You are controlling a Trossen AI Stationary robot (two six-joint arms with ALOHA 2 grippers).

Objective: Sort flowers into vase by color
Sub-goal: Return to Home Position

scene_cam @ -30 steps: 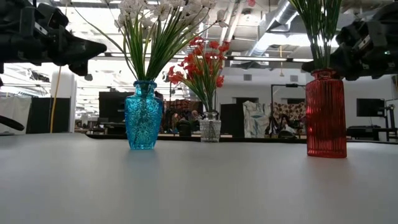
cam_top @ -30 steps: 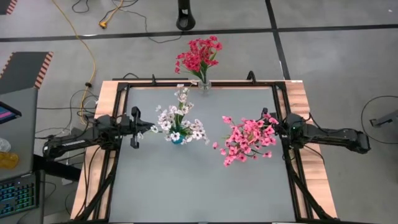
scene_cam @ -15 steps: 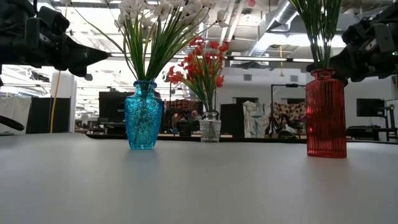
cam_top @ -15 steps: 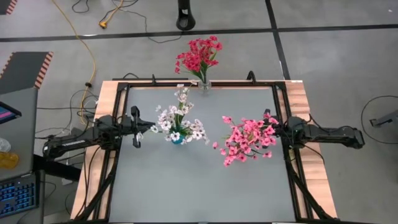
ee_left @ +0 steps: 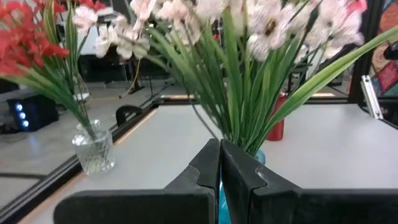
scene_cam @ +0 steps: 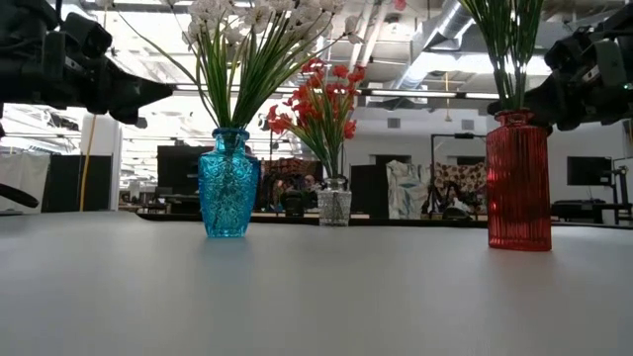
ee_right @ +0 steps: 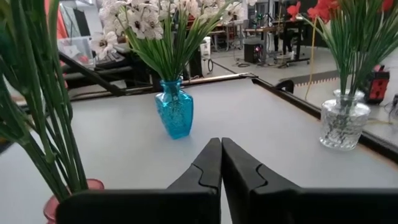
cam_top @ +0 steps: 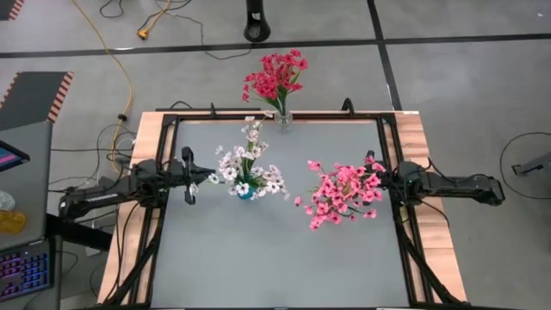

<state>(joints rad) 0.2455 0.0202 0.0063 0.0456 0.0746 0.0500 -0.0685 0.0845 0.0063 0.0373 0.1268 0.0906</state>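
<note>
White flowers (cam_top: 245, 168) stand with their stems in a blue vase (scene_cam: 227, 183) left of the table's middle. Pink flowers (cam_top: 340, 194) stand in a red vase (scene_cam: 517, 183) at the right. Red flowers (cam_top: 275, 77) stand in a clear glass vase (scene_cam: 334, 203) at the far edge. My left gripper (ee_left: 221, 163) is shut and level at the table's left side, pointing at the blue vase and apart from it. My right gripper (ee_right: 221, 158) is shut and level at the right side, close beside the pink flowers' stems (ee_right: 56, 143).
A black frame (cam_top: 275, 114) runs around the grey table top (cam_top: 275, 258), whose near half is bare. Cables lie on the floor (cam_top: 129, 95) beyond the far left corner. A keyboard (cam_top: 21, 271) sits on a desk at the left.
My right arm has swung a little at the table's right edge and now lies straighter across it, with its gripper rolled slightly. The flowers and vases stand as before.
</note>
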